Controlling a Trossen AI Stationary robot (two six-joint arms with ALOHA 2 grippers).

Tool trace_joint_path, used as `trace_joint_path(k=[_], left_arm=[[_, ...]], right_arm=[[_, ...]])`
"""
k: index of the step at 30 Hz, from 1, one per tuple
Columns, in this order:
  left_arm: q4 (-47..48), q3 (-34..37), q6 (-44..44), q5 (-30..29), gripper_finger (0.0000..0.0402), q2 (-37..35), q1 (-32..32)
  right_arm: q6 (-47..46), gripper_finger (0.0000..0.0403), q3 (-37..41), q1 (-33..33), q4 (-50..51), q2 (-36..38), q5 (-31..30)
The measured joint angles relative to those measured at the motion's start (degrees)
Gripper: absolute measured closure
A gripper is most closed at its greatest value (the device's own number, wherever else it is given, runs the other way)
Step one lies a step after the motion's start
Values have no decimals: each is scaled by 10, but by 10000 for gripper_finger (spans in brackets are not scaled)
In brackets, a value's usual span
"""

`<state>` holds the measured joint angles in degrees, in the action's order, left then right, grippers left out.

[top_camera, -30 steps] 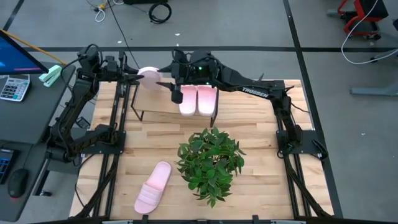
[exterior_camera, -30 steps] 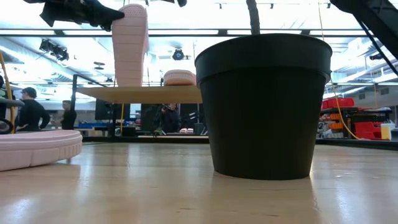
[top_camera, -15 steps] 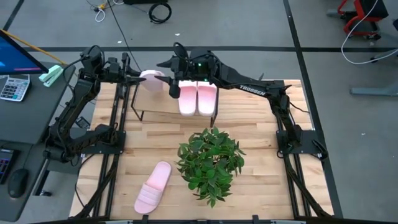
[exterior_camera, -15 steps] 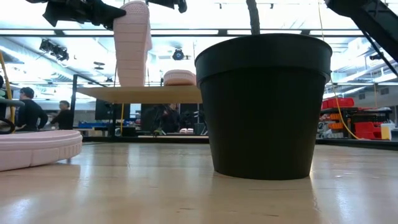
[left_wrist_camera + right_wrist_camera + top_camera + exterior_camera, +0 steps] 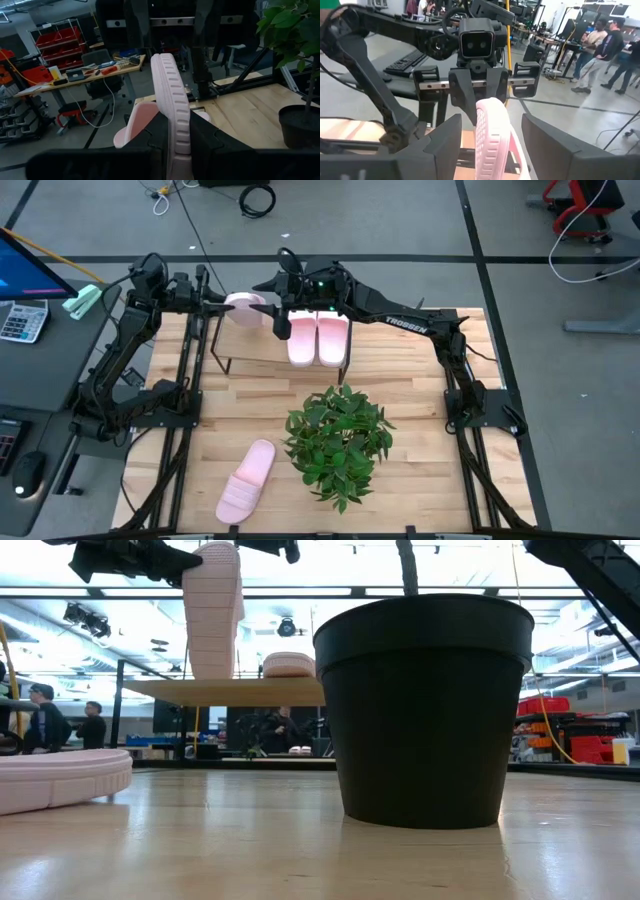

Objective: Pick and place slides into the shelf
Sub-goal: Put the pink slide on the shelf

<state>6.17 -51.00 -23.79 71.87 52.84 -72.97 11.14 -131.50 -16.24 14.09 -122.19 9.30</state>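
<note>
Over the last second the right arm has swung its jaws a little further toward the upper left of the high view, closing on the slide the left arm carries; that slide has barely shifted.

The left gripper [image 5: 222, 304] is clamped on the held slide [image 5: 240, 309], holding it on edge above the left end of the shelf [image 5: 250, 350], in the upper middle of the high view. In the left wrist view the dark fingers [image 5: 159, 131] pinch the ribbed sole [image 5: 172, 95] from both sides. The right gripper [image 5: 281, 318] faces it with jaws apart, one to each side of the slide's rounded end, not touching. This looks like a handover or a re-grip, so that the slide can be turned flat before it is set down.

Two slides [image 5: 318, 340] already lie side by side on the right part of the shelf, so the left part is the open spot. A fourth slide [image 5: 246, 481] lies flat on the counter [image 5: 420, 430] at the lower left, beside the potted plant [image 5: 338, 442].

The slides are pale pink foam, thick, soft-edged, with grooved soles. The shelf is a smooth light-wood board on thin black metal legs. The counter is slatted wood. The plant's pot [image 5: 425, 710] is matt black and tapered.
</note>
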Motion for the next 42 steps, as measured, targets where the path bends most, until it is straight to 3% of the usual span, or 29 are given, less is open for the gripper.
trace_joint_path(k=[16,20,26,29,31,37,42], left_arm=[[1,0,3,8,351,0,10],[1,0,2,8,352,0,10],[-1,0,2,7,352,0,10],[-1,0,18,8,351,0,10],[-4,0,43,6,333,0,10],[-57,0,149,6,228,-3,9],[-168,0,280,3,174,-11,-3]], right_arm=[[-56,204,0,-5,-18,-32,20],[-52,247,0,-4,-39,-35,28],[-52,355,0,-4,-39,-37,34],[-52,357,0,-3,-39,-37,33],[-51,357,0,-3,-40,-37,31],[-28,357,0,-6,-41,-37,18],[-3,357,0,-7,-68,-37,0]])
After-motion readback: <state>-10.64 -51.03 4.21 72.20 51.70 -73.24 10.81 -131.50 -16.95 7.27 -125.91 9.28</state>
